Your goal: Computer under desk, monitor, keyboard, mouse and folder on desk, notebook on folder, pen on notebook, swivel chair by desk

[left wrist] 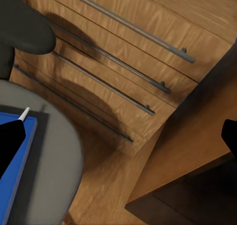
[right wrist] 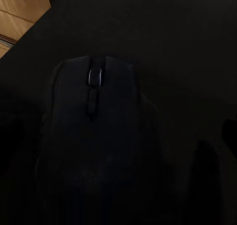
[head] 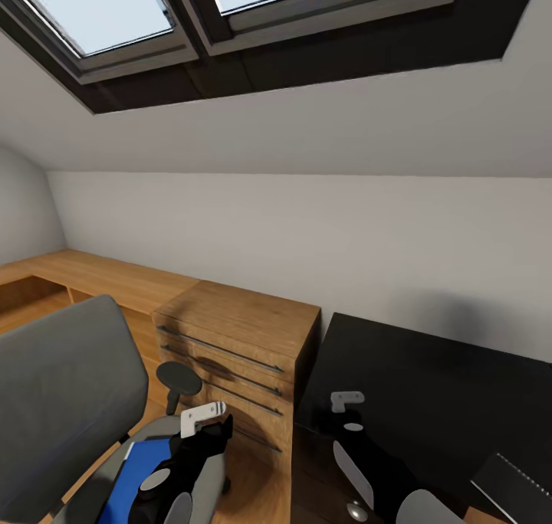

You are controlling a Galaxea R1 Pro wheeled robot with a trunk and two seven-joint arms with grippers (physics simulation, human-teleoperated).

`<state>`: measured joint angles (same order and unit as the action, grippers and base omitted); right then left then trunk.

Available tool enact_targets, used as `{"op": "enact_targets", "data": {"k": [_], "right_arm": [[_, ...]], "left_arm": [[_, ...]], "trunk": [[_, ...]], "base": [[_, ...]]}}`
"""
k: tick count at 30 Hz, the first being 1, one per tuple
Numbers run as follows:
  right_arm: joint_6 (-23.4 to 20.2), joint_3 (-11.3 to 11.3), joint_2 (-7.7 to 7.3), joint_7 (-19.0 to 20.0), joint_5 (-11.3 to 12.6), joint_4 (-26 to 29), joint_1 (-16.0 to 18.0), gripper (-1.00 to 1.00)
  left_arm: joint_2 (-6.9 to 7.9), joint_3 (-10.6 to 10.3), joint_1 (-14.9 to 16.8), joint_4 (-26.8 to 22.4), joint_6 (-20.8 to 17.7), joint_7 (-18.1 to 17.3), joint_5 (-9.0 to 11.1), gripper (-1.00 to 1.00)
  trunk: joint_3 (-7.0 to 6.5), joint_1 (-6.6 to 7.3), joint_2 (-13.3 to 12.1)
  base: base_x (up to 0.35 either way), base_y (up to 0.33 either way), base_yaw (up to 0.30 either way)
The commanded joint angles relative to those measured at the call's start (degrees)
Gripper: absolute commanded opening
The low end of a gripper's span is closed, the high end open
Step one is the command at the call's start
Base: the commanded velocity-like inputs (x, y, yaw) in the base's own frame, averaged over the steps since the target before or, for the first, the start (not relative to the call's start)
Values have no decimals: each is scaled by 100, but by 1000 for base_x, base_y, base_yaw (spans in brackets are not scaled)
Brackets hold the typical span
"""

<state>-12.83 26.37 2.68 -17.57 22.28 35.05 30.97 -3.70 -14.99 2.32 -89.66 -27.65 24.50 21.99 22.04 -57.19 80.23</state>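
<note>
the black-topped desk [head: 429, 371] carries the mouse [right wrist: 94, 136], apparently between the right gripper's [head: 346, 411] jaws, their state unclear. the swivel chair [head: 65, 386] holds the blue folder [head: 142, 459] under the open, empty left gripper [head: 203, 417]. the notebook's [head: 515, 482] corner sits nearby; the folder move is pending.

Head: you look forward and down — dresser [head: 238, 348] centre frame.
Left wrist: close on the same dresser [left wrist: 128, 62].
Right wrist: very near the mouse [right wrist: 94, 146].
</note>
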Motion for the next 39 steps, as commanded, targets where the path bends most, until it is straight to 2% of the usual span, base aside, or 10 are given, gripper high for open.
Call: {"op": "enact_targets", "data": {"k": [1, 8, 9, 39], "right_arm": [[-111, 35, -5, -52, 65, 11, 6, 100], [-155, 35, -26, -46, 328, 11, 6, 100], [-157, 35, -29, -41, 355, 11, 6, -100], [-106, 27, -45, -59, 374, 82, 6, -100]], "left_arm": [[1, -5, 5, -8, -12, 55, 60, 100], [1, -5, 5, -8, -12, 55, 63, 100], [1, -4, 5, -8, -12, 55, 67, 100], [1, -8, 5, 0, -10, 57, 69, 100]], "trunk": [[7, 0, 4], [7, 0, 4], [7, 0, 4], [7, 0, 4]], "base": [[0, 0, 0], [0, 0, 0], [0, 0, 0], [0, 0, 0]]}}
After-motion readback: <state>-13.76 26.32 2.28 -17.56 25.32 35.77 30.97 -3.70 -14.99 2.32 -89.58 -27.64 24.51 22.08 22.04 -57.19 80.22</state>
